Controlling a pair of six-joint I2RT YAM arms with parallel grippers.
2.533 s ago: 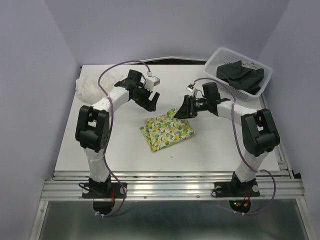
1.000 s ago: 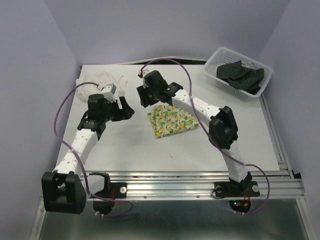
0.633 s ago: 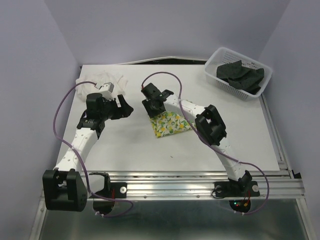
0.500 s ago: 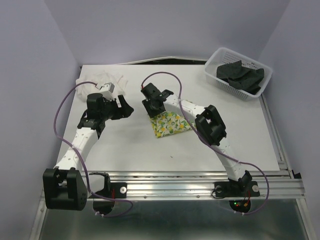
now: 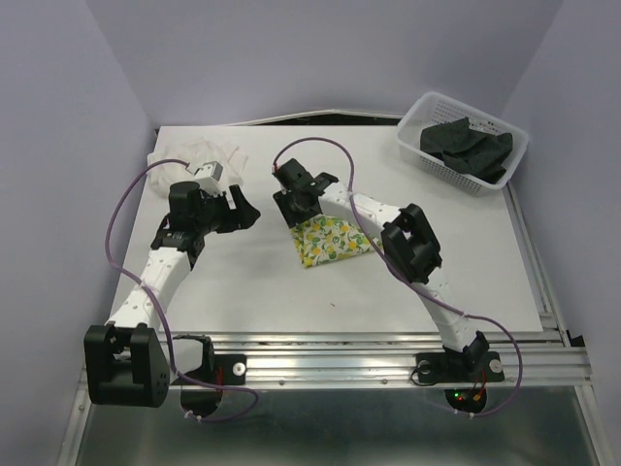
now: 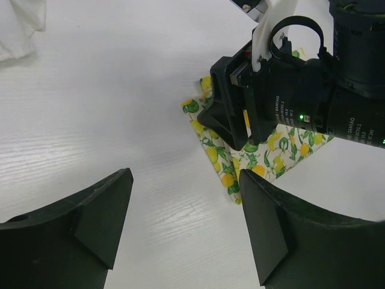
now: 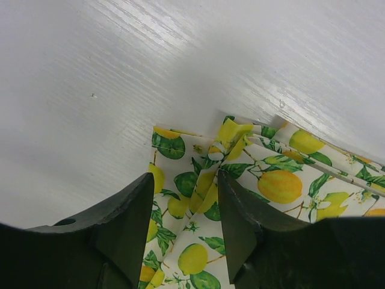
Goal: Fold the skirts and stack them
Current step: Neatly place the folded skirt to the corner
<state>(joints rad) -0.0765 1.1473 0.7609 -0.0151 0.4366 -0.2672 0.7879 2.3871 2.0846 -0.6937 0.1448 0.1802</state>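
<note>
just below right gripper, lemon skirt

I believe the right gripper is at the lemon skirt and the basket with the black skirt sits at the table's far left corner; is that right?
Not quite. The top view shows the basket with the black skirt at the far right corner; the white skirt lies at the far left. The right gripper is indeed at the lemon skirt.
</note>
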